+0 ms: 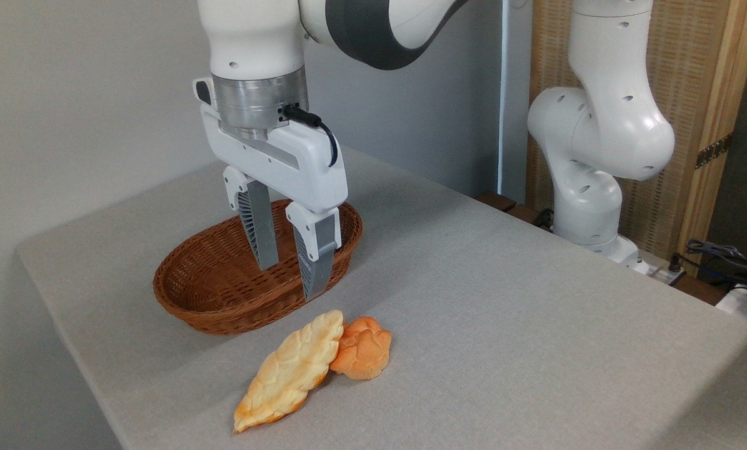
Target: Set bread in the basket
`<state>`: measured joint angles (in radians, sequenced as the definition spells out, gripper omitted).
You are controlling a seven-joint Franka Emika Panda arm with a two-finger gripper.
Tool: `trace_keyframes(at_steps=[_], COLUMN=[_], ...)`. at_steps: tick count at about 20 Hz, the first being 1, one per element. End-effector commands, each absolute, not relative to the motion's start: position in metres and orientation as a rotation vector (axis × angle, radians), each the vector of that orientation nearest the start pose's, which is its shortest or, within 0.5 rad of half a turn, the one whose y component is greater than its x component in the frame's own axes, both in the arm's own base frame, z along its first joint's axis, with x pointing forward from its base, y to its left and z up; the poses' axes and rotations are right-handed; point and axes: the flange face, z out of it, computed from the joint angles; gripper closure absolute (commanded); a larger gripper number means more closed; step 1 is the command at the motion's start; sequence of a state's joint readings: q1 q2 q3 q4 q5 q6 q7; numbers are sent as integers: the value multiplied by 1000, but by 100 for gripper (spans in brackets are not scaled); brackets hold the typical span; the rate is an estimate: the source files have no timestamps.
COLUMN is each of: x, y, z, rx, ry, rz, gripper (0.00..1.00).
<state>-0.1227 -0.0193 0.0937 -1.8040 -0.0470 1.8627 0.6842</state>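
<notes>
Bread (290,371) lies untouched; jaws hang parted, empty, before basket (210,294).

— How is the scene lit?
— Bright, even, soft light is cast from above. Faint, diffuse shadows are thrown on the table (504,325), one beside the basket (257,269) and one under the bread (292,370), and a broad, darker one covers its lower right corner.

— Is any glare seen?
— Mild highlights are seen on the arm's (604,125) glossy white shells; nothing is blown out.

— And sharpness?
— Focus is held throughout, though the far right background is rendered darker and slightly soft. No edge distortion is noticed.
</notes>
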Motion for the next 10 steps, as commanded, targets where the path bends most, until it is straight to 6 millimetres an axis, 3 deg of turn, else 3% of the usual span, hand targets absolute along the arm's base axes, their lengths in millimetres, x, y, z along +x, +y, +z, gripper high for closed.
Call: trace_keyframes(at_steps=[1,10], x=[560,558], y=[-18,-20], z=[556,553], rx=[-2976,-2984], ry=[1091,1100], rz=[-143,-104], gripper=[0,0])
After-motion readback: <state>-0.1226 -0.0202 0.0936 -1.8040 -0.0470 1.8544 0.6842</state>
